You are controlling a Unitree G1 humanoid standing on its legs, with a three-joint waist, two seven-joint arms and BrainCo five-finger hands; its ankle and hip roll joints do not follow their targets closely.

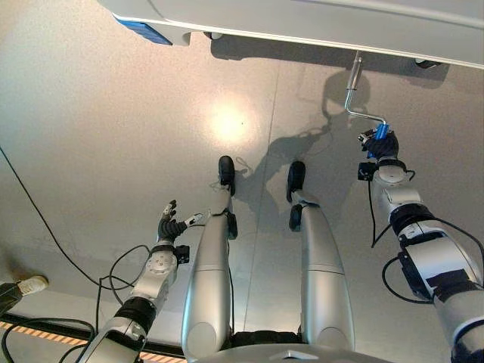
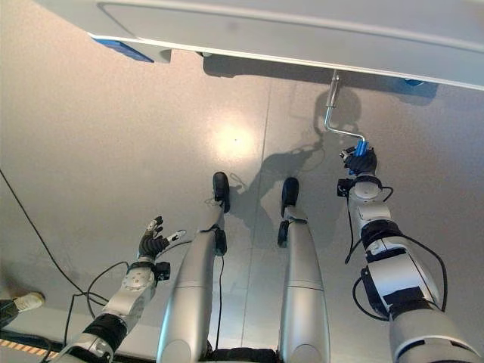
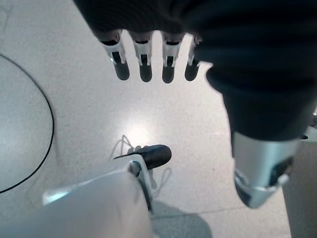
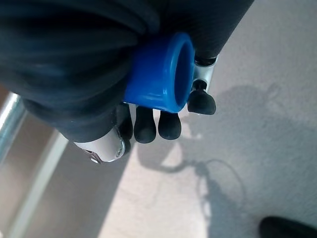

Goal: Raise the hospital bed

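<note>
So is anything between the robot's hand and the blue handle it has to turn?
No, nothing is in between. The right hand is already curled round the blue handle of the metal crank under the bed. The left hand hangs open over the floor.

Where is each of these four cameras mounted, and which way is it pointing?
Left eye view: on the head, looking down at the floor and bed; both arms show, right hand on the crank.
Right eye view: beside it, same scene slightly shifted.
Left wrist view: on the left wrist, looking along the open left hand to the floor.
Right wrist view: on the right wrist, close on its fingers curled round the blue handle.
Shared: both eyes and the right wrist see that handle.
</note>
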